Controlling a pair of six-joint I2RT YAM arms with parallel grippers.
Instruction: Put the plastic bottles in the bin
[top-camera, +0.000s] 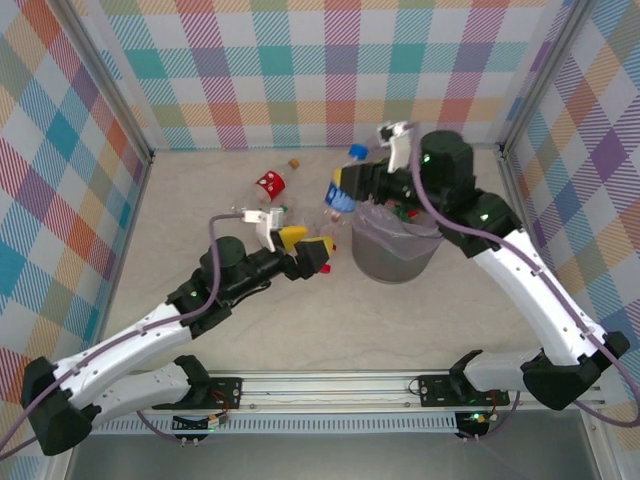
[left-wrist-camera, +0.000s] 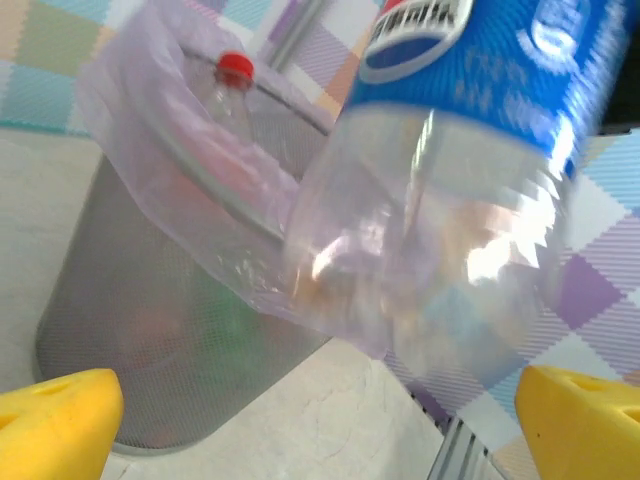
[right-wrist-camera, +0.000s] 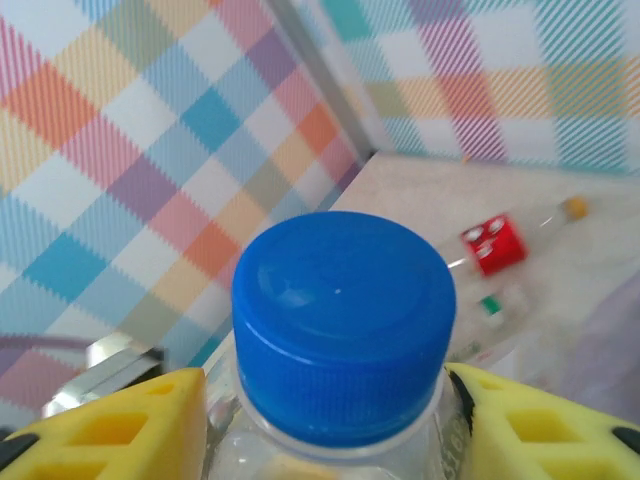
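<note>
My right gripper (top-camera: 345, 182) is clenched on a blue-capped bottle (top-camera: 338, 197), tilted at the left rim of the bin (top-camera: 395, 262). I should carry it over the opening before letting go, so it clears the rim. My left gripper (top-camera: 308, 247) hangs spread and empty just beside the bin, crowding that side; the right side looks freer.

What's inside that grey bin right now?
A clear bottle with a red cap pokes above the bin rim; blurry red and green shapes show lower down. The bag and the blue-label bottle in front hide the rest.
</note>
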